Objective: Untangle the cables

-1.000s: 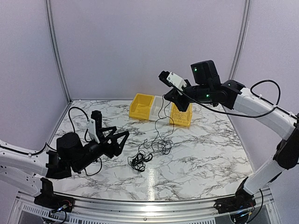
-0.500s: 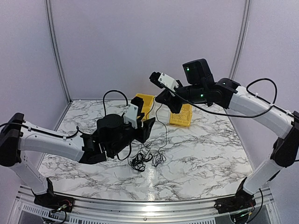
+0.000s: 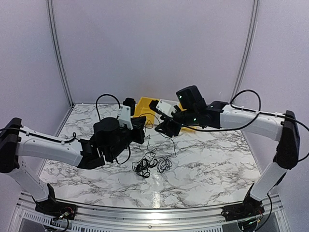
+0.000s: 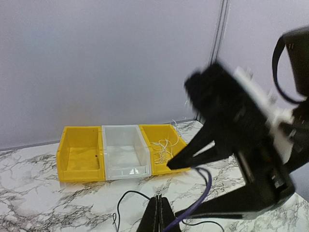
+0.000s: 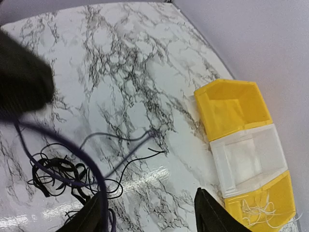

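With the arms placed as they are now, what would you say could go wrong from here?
The left claw is shut on a cable that runs right beside the open right claw; the two could collide. The cable also passes close by one of its fingers and may snag. Lifting could drag or tighten the knot rather than free a strand.

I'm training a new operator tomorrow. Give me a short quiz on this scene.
1. True or false: the left tool is shut on a purple cable.
2. The white cable lies: A) in a yellow bin; B) in the clear bin; C) on the table.
3. Is the right tool open or shut?
Key: 1 true; 2 A; 3 open.
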You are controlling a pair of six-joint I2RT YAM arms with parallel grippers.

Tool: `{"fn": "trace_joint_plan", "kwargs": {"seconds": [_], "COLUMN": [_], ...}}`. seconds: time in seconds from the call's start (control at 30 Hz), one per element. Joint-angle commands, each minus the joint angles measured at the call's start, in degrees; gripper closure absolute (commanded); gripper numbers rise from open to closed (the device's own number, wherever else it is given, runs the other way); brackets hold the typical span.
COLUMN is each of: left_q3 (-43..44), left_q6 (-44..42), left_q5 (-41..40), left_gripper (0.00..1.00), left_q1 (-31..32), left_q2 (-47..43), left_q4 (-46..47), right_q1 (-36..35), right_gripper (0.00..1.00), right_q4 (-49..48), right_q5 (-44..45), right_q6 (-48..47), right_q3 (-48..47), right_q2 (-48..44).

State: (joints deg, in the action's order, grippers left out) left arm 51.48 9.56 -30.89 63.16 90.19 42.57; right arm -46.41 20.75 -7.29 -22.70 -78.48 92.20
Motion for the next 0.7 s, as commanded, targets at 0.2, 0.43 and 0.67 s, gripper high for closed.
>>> {"fn": "trace_joint_plan", "kwargs": {"seconds": [0.2,0.43,0.67], "left_q3": [-9.03,-6.9,1.65], "left_q6": [2.29,-0.97,-8.3], "left_q5": [-10.79,-10.49,-11.39], "left_gripper": [1.0,1.0,1.0], "left_q1": [-0.05,-0.05,0.04], "left_q2": [-18.27,-26.72,-32.08], "left_q4": [2.11,-3.79,-11.1], "right_q1": [-0.43,-0.08,2.43], "right_gripper": [0.37,0.58,0.58], "right_q4": [-11.91,-12.31,-11.18], "right_q5": [-0.94,-9.12,-10.71], "right_q6": [3.08,2.52,5.18], "right_q3": [10.48,11.35,11.32], "right_q2": [12.03,18.92,21.82]}}
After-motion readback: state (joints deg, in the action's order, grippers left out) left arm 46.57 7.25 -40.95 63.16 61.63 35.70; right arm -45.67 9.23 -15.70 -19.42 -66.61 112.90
